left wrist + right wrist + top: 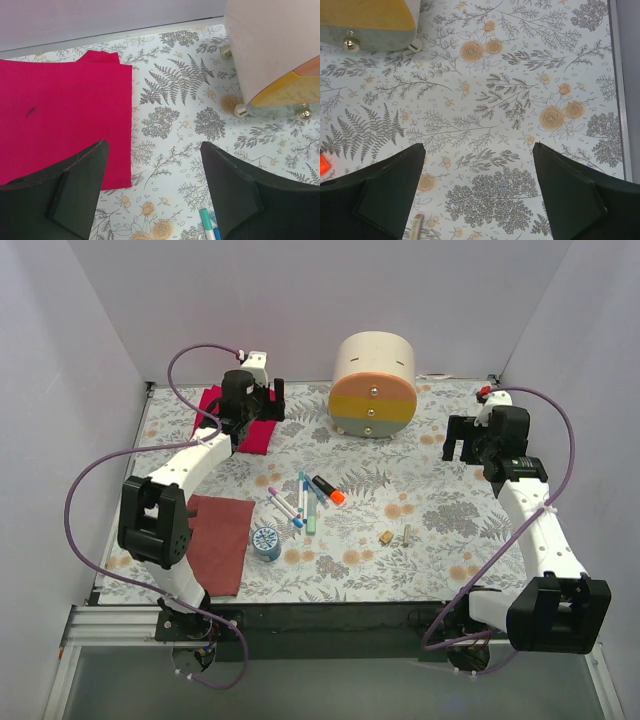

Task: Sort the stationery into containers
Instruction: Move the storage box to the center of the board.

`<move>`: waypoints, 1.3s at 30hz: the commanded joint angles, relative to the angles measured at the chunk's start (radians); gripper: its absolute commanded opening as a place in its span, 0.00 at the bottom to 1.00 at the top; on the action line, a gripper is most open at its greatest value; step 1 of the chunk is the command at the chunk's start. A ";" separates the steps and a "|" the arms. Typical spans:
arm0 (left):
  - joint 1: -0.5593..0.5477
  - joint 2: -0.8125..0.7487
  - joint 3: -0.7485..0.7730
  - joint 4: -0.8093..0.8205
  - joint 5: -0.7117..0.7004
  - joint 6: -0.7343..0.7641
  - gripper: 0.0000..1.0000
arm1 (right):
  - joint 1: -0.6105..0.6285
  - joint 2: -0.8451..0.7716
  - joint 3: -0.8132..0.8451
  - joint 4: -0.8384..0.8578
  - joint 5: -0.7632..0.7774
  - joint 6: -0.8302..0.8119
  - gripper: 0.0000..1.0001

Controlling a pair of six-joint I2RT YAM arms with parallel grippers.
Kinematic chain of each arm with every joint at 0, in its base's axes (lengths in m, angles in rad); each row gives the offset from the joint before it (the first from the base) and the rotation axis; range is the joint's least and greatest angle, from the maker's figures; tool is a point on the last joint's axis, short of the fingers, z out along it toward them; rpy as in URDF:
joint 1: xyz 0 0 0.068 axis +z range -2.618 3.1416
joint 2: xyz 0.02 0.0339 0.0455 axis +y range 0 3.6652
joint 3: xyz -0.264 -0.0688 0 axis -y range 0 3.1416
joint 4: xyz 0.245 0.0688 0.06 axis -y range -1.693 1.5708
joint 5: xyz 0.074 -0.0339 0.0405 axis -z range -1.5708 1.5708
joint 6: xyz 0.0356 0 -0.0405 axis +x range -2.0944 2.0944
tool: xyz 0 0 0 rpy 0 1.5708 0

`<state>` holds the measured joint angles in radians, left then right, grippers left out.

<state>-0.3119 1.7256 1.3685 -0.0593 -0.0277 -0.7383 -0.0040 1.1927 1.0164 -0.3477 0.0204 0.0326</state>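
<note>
The cream drum cabinet [373, 360] stands at the back centre with orange [374, 386], yellow [372, 405] and olive [370, 425] drawers, all shut. Several pens [300, 502], a black-and-orange highlighter [328, 489], a tape roll [266, 541] and two tan blocks [385, 537] [407, 533] lie mid-table. My left gripper [268, 398] is open and empty, over the edge of the red cloth, left of the cabinet [270, 45]. A teal pen tip [206, 221] shows by its right finger. My right gripper [460, 440] is open and empty, right of the cabinet [365, 22].
A red cloth [238, 418] lies at the back left, also in the left wrist view [60, 115]. A rust-brown cloth [218, 540] lies at the front left. White walls close in the back and sides. The table's right edge [619, 90] is near my right gripper.
</note>
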 commanded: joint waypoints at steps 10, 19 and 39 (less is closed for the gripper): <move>-0.004 0.218 0.193 0.024 0.025 -0.059 0.39 | 0.002 0.171 0.151 0.128 -0.241 0.001 0.69; -0.047 0.419 0.345 0.102 0.129 -0.127 0.00 | 0.001 0.507 0.376 0.190 -0.212 0.038 0.01; -0.122 0.586 0.524 0.165 0.230 -0.124 0.00 | 0.001 0.887 0.722 0.213 -0.155 0.055 0.01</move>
<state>-0.4095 2.3497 1.8748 0.1051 0.1463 -0.8551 -0.0032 2.0781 1.6840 -0.1677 -0.1642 0.0826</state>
